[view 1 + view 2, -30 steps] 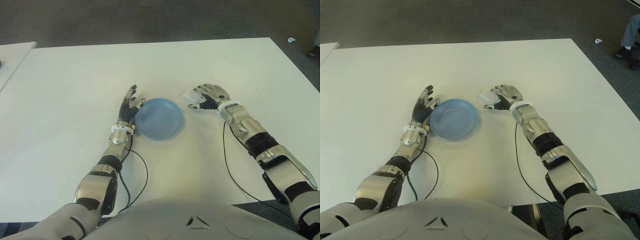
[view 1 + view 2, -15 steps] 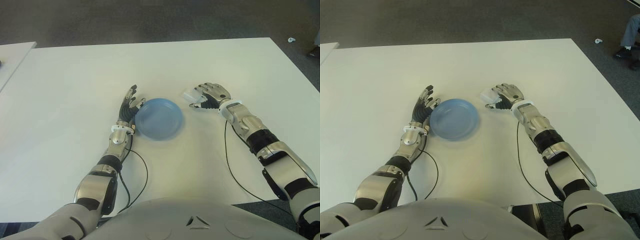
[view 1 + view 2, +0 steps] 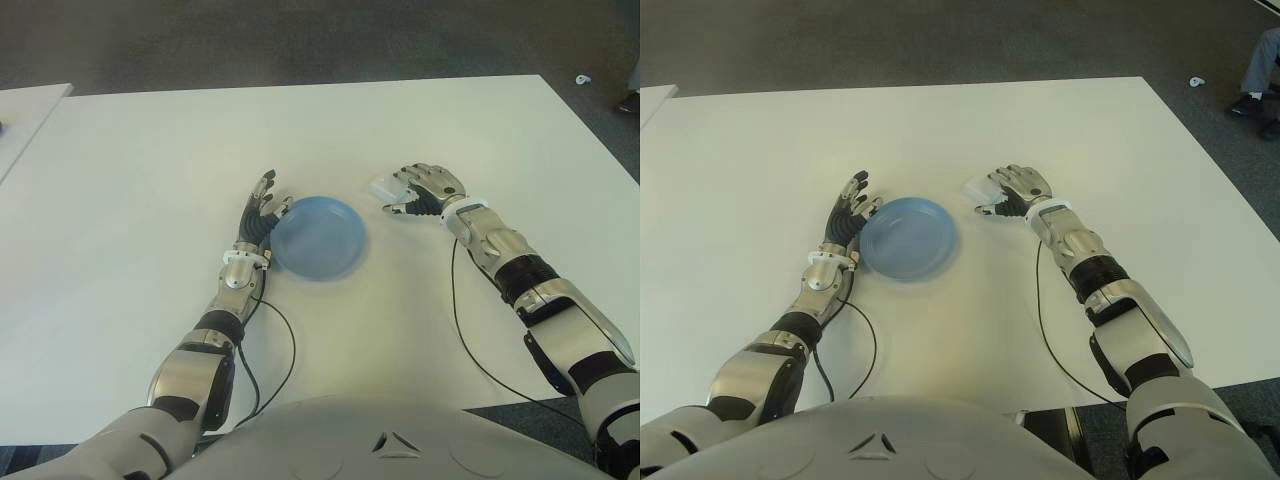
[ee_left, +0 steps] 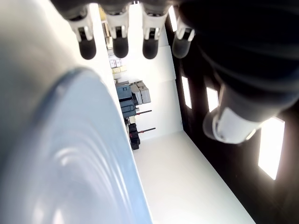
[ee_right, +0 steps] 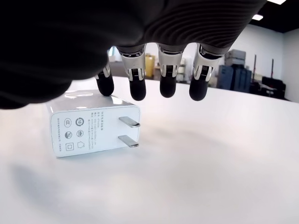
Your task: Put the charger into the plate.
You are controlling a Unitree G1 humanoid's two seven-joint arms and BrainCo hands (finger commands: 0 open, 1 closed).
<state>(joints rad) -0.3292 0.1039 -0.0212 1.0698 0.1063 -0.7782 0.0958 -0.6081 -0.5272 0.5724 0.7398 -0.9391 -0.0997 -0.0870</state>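
Right robot hand (image 5: 154,70) hovers over charger (image 5: 91,123), fingers open.

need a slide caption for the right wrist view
Right hand fingers hover open over white two-prong plastic charger lying on white table.

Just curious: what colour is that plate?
Blue; the plate shows best in the left eye view.

The only markings are on the white charger (image 5: 88,125): on its pronged face, at about nine o'clock from the two metal prongs, stand rows of small grey certification symbols and fine print. None of it is legible as words or numbers, and no brand name can be made out
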